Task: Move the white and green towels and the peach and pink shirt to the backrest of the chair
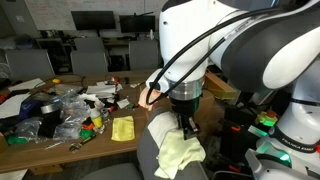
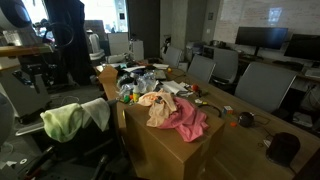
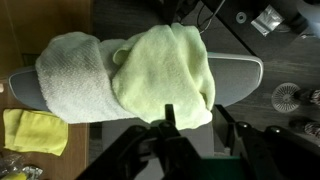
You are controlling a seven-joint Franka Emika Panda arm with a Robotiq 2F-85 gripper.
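Tool point(image 1: 187, 124) hangs directly above the chair backrest point(image 3: 243, 74), close to the cloth on it; its jaws stand partly open. The backrest carries two cloths draped over its top edge, side by side and overlapping: the cream-white towel point(image 3: 70, 78) and the yellow-green towel point(image 3: 168, 68). Pink shirt point(image 2: 190, 120) and peach shirt point(image 2: 153, 104) lie bunched together, touching, on top of the cardboard box. Small yellow cloth point(image 3: 34, 131) lies flat on the tabletop.
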